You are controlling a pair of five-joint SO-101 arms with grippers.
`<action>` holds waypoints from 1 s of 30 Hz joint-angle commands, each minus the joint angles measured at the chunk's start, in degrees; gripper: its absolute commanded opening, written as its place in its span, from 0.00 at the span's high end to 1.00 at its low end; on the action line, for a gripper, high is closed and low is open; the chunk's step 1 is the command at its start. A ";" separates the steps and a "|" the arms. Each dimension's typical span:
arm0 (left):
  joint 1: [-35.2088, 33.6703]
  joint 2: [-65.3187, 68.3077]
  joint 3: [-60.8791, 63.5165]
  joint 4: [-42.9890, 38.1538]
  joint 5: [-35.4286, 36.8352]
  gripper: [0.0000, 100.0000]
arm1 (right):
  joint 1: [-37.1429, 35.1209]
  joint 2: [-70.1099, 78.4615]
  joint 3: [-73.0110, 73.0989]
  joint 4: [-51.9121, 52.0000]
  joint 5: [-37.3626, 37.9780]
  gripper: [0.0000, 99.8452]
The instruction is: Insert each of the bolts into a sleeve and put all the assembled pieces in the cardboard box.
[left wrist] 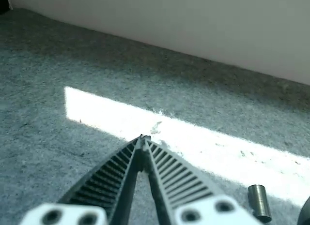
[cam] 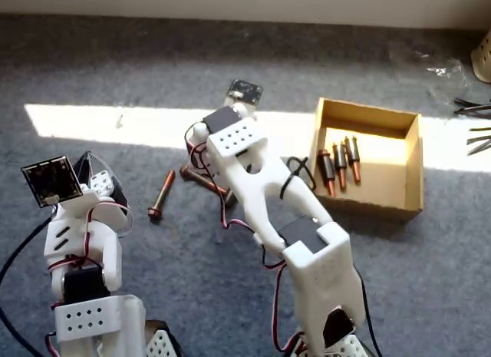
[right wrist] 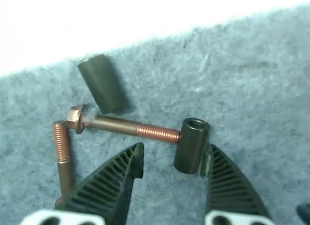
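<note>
Hovering low over the grey carpet (cam: 92,57), our right pincer (right wrist: 169,155) is half open and grips nothing. A dark sleeve (right wrist: 192,145) sits between its fingers, with a copper bolt (right wrist: 131,127) touching the sleeve's side with its tip. We see a second bolt (right wrist: 62,150) and a second sleeve (right wrist: 102,89) just beside. Our left pincer (left wrist: 143,142) is closed and empty. Toward the carpet's right edge, the cardboard box (cam: 368,113) holds three assembled pieces (cam: 341,163).

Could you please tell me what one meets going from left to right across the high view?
From the left: left arm → loose bolt on the carpet → right arm → cardboard box holding three assembled pieces → dark thin strips at the edge.
</note>
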 commanded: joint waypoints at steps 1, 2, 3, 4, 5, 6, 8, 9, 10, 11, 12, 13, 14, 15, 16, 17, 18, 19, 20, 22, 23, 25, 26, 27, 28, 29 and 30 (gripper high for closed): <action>-0.31 -0.13 -0.22 -0.88 0.53 0.99 | 0.92 -0.84 -2.51 0.75 -0.70 0.82; -0.31 -0.13 -0.22 -0.88 0.53 0.99 | 0.92 -0.84 -2.42 0.75 -0.70 0.82; -0.31 -0.13 -0.22 -0.88 0.53 0.99 | 0.92 -0.84 -2.33 0.75 -0.70 0.82; -0.31 -0.13 -0.22 -0.88 0.53 0.99 | 0.92 -0.84 -2.33 0.75 -0.70 0.82; -0.31 -0.13 -0.22 -0.88 0.53 0.99 | 1.01 -0.84 -2.33 0.84 -0.70 0.82; -0.31 -0.13 -0.22 -0.88 0.53 0.99 | 1.10 -0.84 -2.33 1.45 -0.70 0.82; -0.31 -0.13 -0.22 -0.88 0.53 0.99 | 1.54 -0.84 -2.51 3.21 -0.70 0.82; -0.31 -0.13 -0.22 -0.88 0.53 0.99 | 1.63 -0.84 -2.59 4.00 -0.70 0.82; -0.31 -0.13 -0.22 -0.88 0.53 0.99 | 1.98 -0.84 -2.68 4.70 -0.70 0.82; -0.31 -0.13 -0.22 -0.88 0.53 0.99 | 2.68 -0.84 -2.77 5.05 -0.70 0.82; -0.31 -0.13 -0.22 -0.88 0.53 0.99 | 3.38 -0.84 -2.68 5.05 -0.70 0.82; -0.31 -0.13 -0.22 -0.88 0.53 0.99 | 4.00 -0.75 -2.68 4.97 -0.70 0.82; -0.31 -0.13 -0.22 -0.88 0.53 0.99 | 4.53 -0.75 -2.68 4.79 -0.79 0.82; -0.31 -0.13 -0.22 -0.88 0.53 0.99 | 4.88 -0.66 -2.59 4.70 -0.79 0.82; -0.22 -0.13 -0.22 -0.88 0.53 0.99 | 4.88 -0.66 -2.51 4.70 -1.23 0.82; -0.22 -0.13 -0.22 -0.88 0.53 0.99 | 4.79 -0.66 -2.42 4.70 -2.46 0.82; -0.22 -0.13 -0.22 -0.88 0.53 0.99 | 4.44 -0.66 -2.33 4.70 -3.52 0.82; -0.22 -0.13 -0.22 -0.88 0.53 0.99 | 4.09 -0.57 -2.33 4.70 -4.13 0.82; -0.22 -0.13 -0.22 -0.88 0.53 0.99 | 3.74 -0.57 -2.33 4.70 -4.40 0.82; -0.22 -0.13 -0.22 -0.88 0.53 0.99 | 3.12 -0.57 -2.33 4.70 -4.75 0.82; -0.22 -0.13 -0.22 -0.88 0.53 0.99 | 2.77 -0.57 -2.33 4.62 -4.75 0.82; -0.22 -0.13 -0.22 -0.88 0.53 0.99 | 2.59 -0.48 -2.15 3.56 -4.75 0.82; -0.22 -0.13 -0.22 -0.79 0.53 0.99 | 2.59 -0.40 -1.98 2.95 -4.84 0.82; -0.22 -0.13 -0.22 -0.79 0.53 0.99 | 2.59 -0.22 -1.10 2.42 -4.84 0.82; -0.22 -0.13 -0.22 -0.79 0.53 0.99 | 2.59 0.22 0.22 1.63 -5.80 0.82; -0.22 -0.13 -0.22 -0.79 0.53 0.99 | 2.33 0.75 1.10 0.92 -7.47 0.82; -0.22 -0.13 -0.22 -0.79 0.53 0.99 | 2.07 1.36 1.89 0.48 -8.62 0.82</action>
